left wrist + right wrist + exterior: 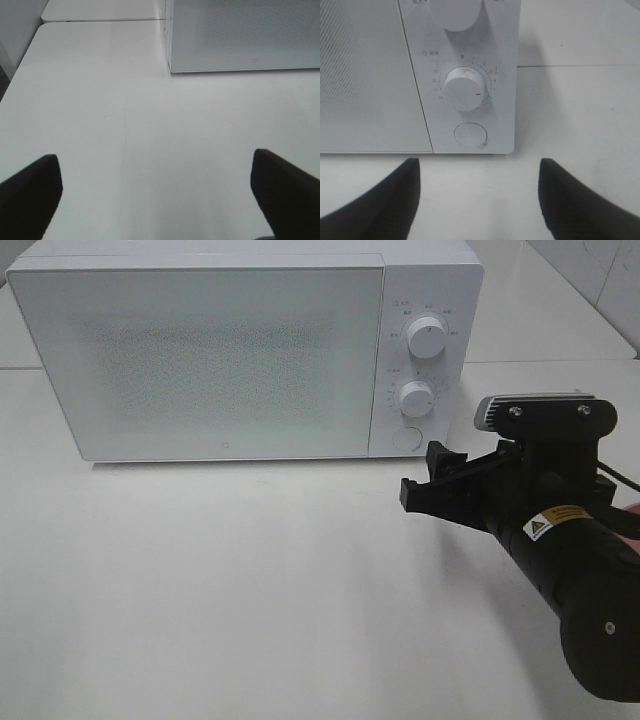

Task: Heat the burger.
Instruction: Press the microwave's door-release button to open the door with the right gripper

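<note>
The burger is out of view. The white microwave stands at the back of the table with its door shut. Its panel carries an upper knob, a lower timer knob and a round button. My right gripper is open and empty, just in front of the panel, a short gap from it. In the right wrist view the right gripper faces the timer knob and button. My left gripper is open and empty over the bare table, left of the microwave's front corner.
The white table runs in front of the microwave. A second white surface lies behind it on the right. The table's left edge shows in the left wrist view.
</note>
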`<state>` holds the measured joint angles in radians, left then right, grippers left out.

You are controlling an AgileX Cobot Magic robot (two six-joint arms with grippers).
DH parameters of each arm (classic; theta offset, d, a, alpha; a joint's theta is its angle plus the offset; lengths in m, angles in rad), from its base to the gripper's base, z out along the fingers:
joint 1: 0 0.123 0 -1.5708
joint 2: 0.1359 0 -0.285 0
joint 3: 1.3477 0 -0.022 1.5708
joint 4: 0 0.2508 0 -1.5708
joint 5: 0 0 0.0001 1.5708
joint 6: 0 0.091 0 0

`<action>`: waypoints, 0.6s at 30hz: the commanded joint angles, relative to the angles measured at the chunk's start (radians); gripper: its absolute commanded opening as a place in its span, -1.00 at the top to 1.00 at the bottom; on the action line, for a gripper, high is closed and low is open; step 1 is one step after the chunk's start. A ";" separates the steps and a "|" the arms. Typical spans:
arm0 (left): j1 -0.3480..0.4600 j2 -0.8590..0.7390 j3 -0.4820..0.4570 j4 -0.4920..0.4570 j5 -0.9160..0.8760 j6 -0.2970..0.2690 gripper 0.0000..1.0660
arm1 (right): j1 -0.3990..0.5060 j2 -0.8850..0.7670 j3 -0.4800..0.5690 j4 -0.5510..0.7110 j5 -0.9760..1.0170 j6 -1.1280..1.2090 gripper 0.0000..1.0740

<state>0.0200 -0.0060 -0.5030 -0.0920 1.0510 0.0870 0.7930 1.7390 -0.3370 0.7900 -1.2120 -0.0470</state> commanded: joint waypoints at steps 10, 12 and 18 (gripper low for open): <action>0.001 -0.023 0.004 -0.003 -0.014 -0.005 -0.77 | 0.005 -0.003 -0.007 0.003 -0.080 0.599 0.26; 0.001 -0.023 0.004 -0.003 -0.014 -0.005 -0.77 | 0.005 -0.003 -0.007 0.003 -0.080 0.693 0.36; 0.001 -0.023 0.004 -0.003 -0.014 -0.005 -0.77 | 0.005 -0.003 -0.007 0.003 -0.064 1.010 0.69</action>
<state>0.0200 -0.0060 -0.5030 -0.0920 1.0510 0.0870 0.7930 1.7390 -0.3370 0.7930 -1.2120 0.8330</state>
